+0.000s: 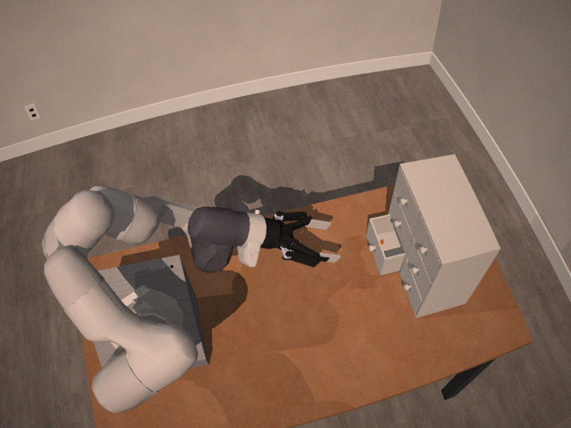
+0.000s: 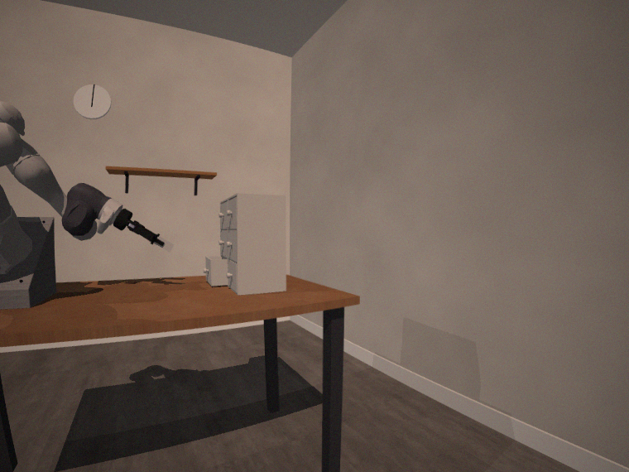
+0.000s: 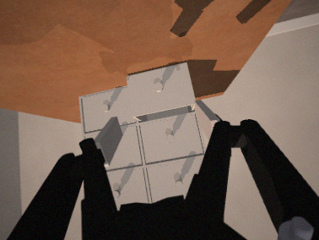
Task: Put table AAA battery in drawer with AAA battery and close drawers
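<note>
The small white chest (image 1: 440, 232) stands at the right end of the table, with its knobbed drawer fronts facing the arm. One bottom drawer (image 1: 386, 244) is pulled part way out, and a small orange thing (image 1: 382, 240) lies inside it. This drawer also shows in the side view (image 2: 215, 271) and in the wrist view (image 3: 162, 90). My gripper (image 1: 328, 240) hangs in the air above the table, left of the chest, and points towards its front. Its fingers stand apart with nothing between them. I cannot make out the loose AAA battery on the table.
The arm's grey base block (image 1: 147, 299) stands on the left part of the table. The other drawers of the chest are pushed in. A wall shelf (image 2: 160, 173) hangs behind the table. The table's far edge runs just behind the gripper.
</note>
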`<state>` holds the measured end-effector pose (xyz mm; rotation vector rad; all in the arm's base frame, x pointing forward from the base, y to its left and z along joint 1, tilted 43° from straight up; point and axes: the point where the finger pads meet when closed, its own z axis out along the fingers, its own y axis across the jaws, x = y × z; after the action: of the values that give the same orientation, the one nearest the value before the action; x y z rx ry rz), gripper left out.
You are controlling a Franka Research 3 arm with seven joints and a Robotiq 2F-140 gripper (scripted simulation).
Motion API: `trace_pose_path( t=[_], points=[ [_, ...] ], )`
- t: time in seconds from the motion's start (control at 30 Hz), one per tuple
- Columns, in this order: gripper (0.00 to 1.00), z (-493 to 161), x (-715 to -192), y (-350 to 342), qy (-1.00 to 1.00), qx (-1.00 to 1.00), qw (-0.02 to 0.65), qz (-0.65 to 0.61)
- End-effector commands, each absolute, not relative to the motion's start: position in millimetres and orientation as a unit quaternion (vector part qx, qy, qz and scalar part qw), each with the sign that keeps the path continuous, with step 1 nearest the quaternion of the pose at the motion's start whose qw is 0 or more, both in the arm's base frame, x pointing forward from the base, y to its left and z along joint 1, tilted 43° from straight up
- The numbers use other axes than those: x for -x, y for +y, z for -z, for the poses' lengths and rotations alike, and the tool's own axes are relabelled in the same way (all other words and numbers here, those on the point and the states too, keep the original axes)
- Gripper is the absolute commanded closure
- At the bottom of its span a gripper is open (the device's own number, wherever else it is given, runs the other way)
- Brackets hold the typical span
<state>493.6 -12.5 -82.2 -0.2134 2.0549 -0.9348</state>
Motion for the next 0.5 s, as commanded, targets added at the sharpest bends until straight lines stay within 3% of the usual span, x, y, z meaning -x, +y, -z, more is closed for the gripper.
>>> trace_pose_path(
  t=[0.0, 0.47],
  points=[
    [1.00, 78.9, -496.4, -6.7, 0.819, 0.100, 0.429, 0.368],
    [1.00, 78.9, -496.4, -6.7, 0.819, 0.100, 0.429, 0.368]
  ],
)
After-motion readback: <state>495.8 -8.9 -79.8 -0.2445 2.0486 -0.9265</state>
